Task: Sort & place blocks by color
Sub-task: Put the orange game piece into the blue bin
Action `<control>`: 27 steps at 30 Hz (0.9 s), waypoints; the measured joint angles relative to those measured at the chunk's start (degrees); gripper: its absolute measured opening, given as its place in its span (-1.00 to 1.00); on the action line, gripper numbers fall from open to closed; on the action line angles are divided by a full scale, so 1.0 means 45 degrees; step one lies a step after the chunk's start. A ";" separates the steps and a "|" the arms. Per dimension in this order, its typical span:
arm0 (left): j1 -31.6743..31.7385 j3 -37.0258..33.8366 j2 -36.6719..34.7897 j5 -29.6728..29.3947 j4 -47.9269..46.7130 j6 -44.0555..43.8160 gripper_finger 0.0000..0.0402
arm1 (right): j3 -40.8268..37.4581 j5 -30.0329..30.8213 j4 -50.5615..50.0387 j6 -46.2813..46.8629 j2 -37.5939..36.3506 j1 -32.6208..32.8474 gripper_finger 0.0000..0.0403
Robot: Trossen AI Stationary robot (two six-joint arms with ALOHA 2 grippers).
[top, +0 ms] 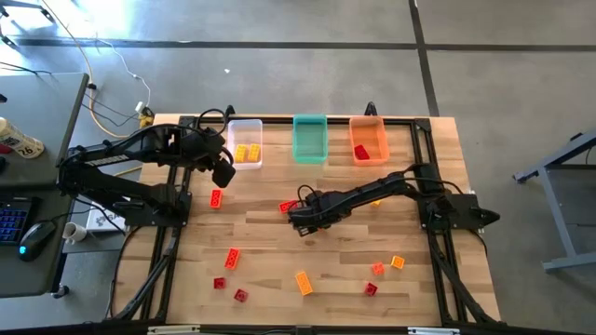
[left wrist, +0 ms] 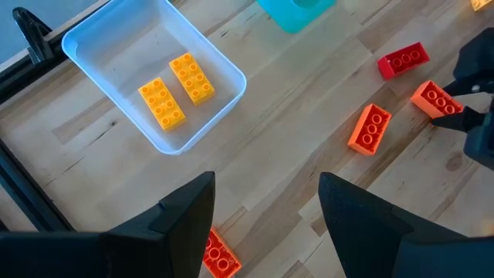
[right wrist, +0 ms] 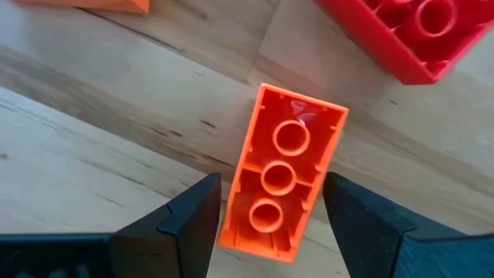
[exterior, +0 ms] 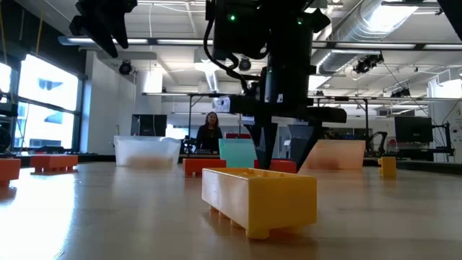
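The small orange studded plastic brick (right wrist: pixel 284 181) lies upside down on the wooden tabletop (top: pixel 317 261), hollow side up, right between the right end effector's (right wrist: pixel 266 224) two dark fingers, which stand spread on either side of it with a sliver of wood showing at each side, so no squeeze on it. A red brick (right wrist: pixel 401 35) sits just beyond it. From above, that right end effector (top: pixel 304 221) is down at the middle of the tabletop.

Over to the far left, the left end effector (top: pixel 223 173) hovers above the wood with its fingers apart and nothing between them, just near of the clear rectangular plastic bin (top: pixel 246 141). Two yellow bricks (left wrist: pixel 176 89) rest side by side in that bin.

To its right along the far edge stand the teal bin (top: pixel 310 138) and then the orange bin (top: pixel 368 140), with a red brick (top: pixel 361 151) inside. More red and orange bricks (top: pixel 231 259) lie scattered across the near part.
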 joint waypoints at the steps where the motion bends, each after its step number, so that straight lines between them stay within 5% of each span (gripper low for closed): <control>1: 0.0000 0.0000 -0.0001 0.0000 0.0001 0.0000 0.09 | 0.0000 -0.0010 0.0001 -0.0002 0.0024 0.0000 0.05; 10: 0.0000 0.0000 -0.0001 0.0004 0.0074 0.0697 0.10 | 0.0010 -0.0425 0.0079 0.0000 0.0013 0.0000 -0.45; 27: 0.0049 0.0000 0.0014 -0.0389 0.0592 0.2673 0.10 | 0.2675 0.0381 -0.0723 -0.1984 0.0047 -0.0400 -0.45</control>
